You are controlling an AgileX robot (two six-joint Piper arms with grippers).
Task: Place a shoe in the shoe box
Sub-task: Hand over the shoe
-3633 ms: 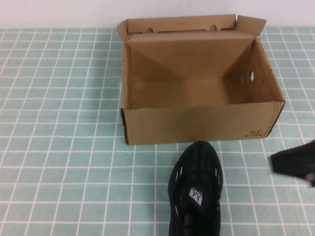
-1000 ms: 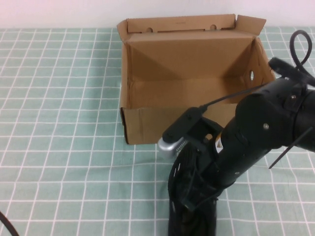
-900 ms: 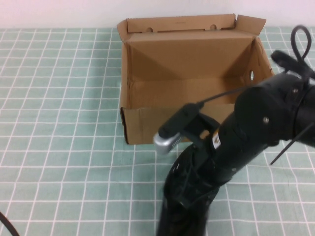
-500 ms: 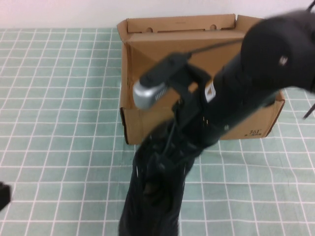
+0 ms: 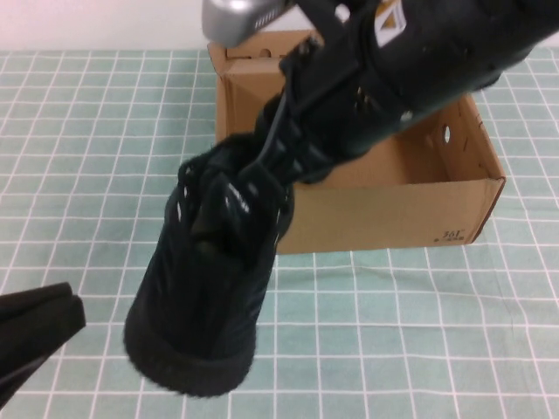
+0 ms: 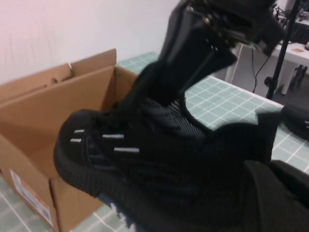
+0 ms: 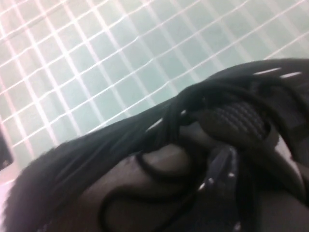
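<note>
1. Now the right hand (image 5: 288, 166) is closed on the shoe (image 5: 205, 288), gripping it near the laces and tongue, and holds it in the air above the surface (image 5: 96, 140).
2. Seen from the high view, the shoe hangs tilted, its dark rounded end pointing down toward the surface's near edge and the robot's left, its laced top turned up toward the arm.
3. It hangs in front of the shoe box (image 5: 419, 209), overlapping the box's near-left corner from this angle but outside the cavity.
4. The shoe box sits toward the far edge of the surface, lid flap folded back, its inside open; what shows of its floor looks empty.
5. The left hand (image 5: 39, 319) is closed and holds nothing; it is held up high by the near-left corner of the surface, just beside the hanging shoe in the left wrist view.
6. The step in hand looks like the carry: pickup is done, placement is not.
7. Next, the shoe probably needs to travel farther over the near wall and level out, so it goes down lengthwise along the box floor.
8. The risk is the low end catching the cardboard rim and shoving the box.
</note>
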